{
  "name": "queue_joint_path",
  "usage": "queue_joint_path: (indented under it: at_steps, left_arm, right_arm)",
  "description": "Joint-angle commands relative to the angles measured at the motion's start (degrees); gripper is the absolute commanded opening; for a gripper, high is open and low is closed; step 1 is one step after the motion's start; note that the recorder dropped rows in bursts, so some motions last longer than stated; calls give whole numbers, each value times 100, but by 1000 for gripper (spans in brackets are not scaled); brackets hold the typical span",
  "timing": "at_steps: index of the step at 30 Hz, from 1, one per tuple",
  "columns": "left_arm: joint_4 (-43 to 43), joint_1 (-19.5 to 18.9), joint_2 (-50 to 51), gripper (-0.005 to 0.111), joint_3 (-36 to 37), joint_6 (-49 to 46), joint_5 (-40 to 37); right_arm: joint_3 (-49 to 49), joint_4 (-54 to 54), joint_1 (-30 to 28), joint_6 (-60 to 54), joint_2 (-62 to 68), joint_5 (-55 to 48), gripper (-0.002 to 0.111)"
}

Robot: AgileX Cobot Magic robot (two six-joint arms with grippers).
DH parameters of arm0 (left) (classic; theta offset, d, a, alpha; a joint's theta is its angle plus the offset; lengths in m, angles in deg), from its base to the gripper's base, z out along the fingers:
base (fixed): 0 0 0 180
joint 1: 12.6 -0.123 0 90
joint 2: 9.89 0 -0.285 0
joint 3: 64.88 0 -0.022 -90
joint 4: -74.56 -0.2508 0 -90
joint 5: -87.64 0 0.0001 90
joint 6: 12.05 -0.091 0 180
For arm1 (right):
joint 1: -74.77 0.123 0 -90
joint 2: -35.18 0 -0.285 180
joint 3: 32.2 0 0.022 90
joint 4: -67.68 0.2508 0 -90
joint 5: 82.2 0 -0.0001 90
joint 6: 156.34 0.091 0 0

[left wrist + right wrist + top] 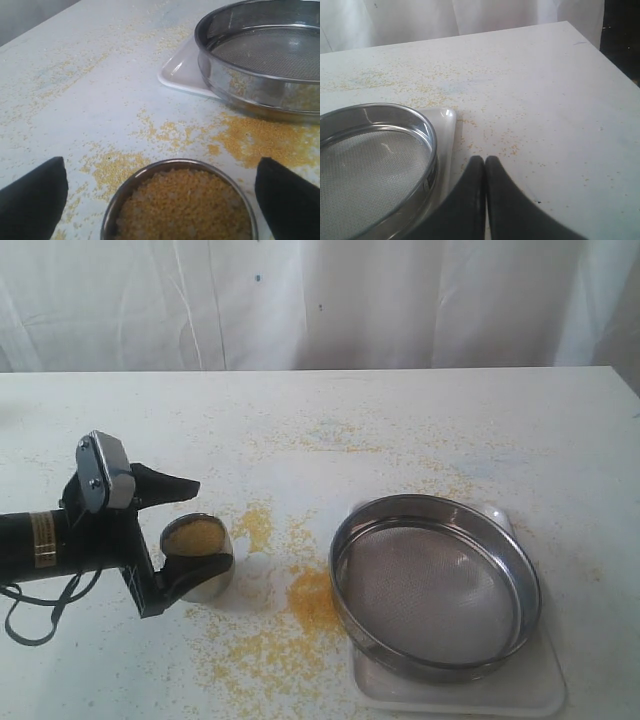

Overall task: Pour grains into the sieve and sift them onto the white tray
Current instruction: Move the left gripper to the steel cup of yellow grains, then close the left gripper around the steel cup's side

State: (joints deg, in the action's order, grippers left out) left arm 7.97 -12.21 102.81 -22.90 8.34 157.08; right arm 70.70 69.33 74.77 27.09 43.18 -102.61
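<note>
We are straddling the steel cup point(212, 583) of grains point(185, 207) with our left gripper point(208, 523) apart, our right gripper point(485, 165) pressed together beside the sieve point(430, 590) atop the white tray point(455, 695).

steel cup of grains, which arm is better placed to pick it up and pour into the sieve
Left. The left gripper is open and straddles the steel cup, a finger on each side. The right gripper is shut beside the sieve, with the cup out of its view.

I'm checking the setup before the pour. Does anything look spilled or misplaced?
Yes: grains lie scattered on the table, thickest between the full steel cup and the sieve, whose mesh looks bare.
</note>
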Motion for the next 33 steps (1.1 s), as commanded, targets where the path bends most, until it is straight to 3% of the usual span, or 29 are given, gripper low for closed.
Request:
queue_joint_path:
  at_steps: [1, 18, 33]
  left_arm:
    - [-59, 43, 168, 105, -181, 42, 52]
    - [13, 43, 854, 105, -217, -104, 52]
    - [398, 43, 1609, 105, -220, -1076, 52]
  right_arm:
    - [-11, -2, 0, -1, -21, 33, 0]
    - [-11, -2, 0, -1, -21, 33, 0]
    - [-11, -2, 0, -1, -21, 33, 0]
